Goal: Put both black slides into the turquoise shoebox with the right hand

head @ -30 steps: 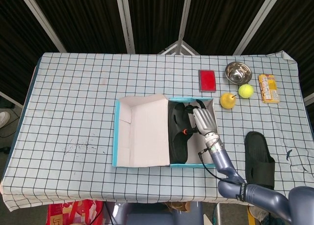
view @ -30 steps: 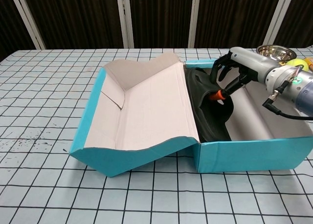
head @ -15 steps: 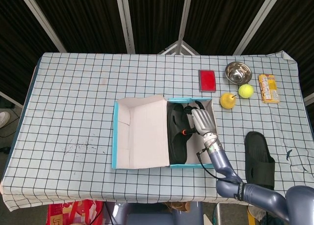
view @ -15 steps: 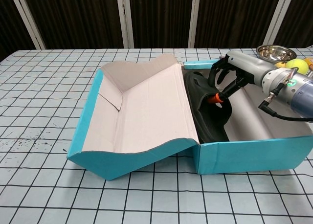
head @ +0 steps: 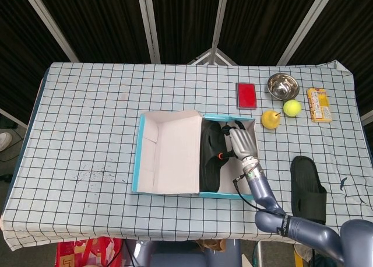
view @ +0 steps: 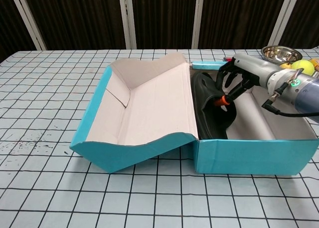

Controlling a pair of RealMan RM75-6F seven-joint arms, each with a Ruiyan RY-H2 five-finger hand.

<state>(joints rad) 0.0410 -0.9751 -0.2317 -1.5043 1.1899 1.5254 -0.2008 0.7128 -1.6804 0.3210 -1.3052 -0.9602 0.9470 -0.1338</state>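
The right hand (head: pixel 242 143) sits inside the turquoise shoebox (view: pixel 249 156), fingers curled onto 1 black slide (head: pixel 211 159) propped against the box's lid-side wall — whether it truly grips, I cannot tell. The second black slide (head: pixel 308 189) lies outside, right of the box, long axis front-to-back — dark, flat, broad-strapped.
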